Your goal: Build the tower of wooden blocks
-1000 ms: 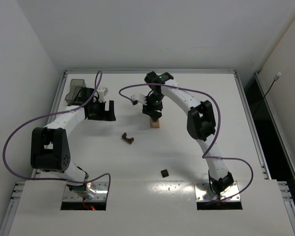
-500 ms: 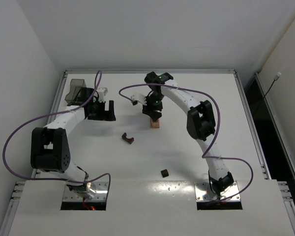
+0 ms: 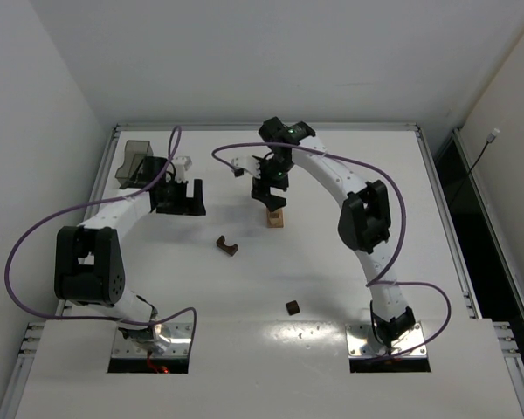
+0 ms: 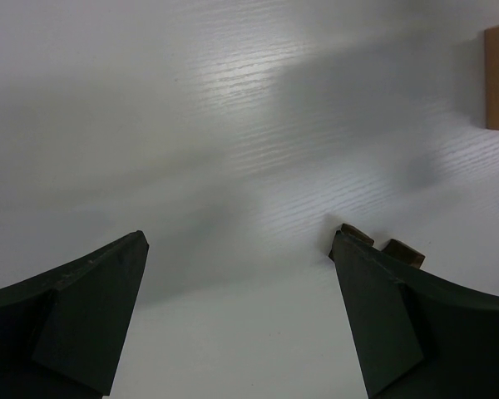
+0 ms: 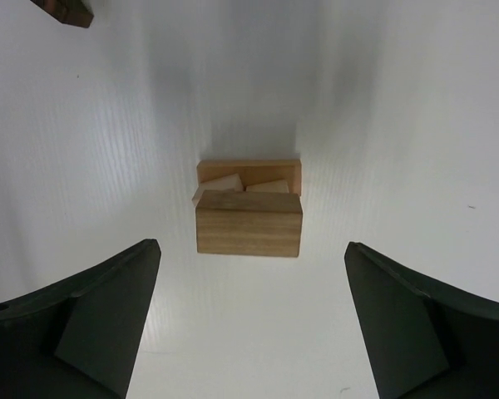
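Two grippers, both wide open and empty; right gripper [image 3: 270, 194] hangs just above the tower [image 3: 276, 218] in the far middle; placing looks done, I'd say; next calls for fetching the dark arch block [image 3: 227, 247] or dark cube [image 3: 292, 306] nearer us; left gripper [image 4: 239, 239] sits far left; tower's height unclear, top block [image 5: 248, 233] hides most beneath

Off-task items on my overhead feed
I see a translucent grey bin [image 3: 135, 163] at ten o'clock on the white table [image 3: 244, 288], near its far left corner.

R end effector [image 3: 272, 196] open, off tower [image 3: 275, 219]
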`<state>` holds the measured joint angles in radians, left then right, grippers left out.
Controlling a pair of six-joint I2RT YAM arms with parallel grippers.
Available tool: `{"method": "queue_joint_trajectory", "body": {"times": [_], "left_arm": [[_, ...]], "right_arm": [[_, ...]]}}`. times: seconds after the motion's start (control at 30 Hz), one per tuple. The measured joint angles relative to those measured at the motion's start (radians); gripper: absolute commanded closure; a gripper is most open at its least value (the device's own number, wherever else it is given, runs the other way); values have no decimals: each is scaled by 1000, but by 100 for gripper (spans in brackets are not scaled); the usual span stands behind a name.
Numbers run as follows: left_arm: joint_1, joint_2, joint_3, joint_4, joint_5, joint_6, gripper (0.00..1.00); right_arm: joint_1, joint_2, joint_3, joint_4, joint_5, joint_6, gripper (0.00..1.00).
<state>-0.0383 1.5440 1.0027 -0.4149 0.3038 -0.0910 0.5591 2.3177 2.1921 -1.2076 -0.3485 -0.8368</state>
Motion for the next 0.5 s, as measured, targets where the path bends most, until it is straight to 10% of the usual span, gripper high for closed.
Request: {"method": "queue_joint_trajectory", "body": {"times": [0.5], "left_arm": [[-103, -182, -118, -51, 98, 214, 19]], "right_arm": [[-168, -459, -325, 294, 240, 238, 14]]}}
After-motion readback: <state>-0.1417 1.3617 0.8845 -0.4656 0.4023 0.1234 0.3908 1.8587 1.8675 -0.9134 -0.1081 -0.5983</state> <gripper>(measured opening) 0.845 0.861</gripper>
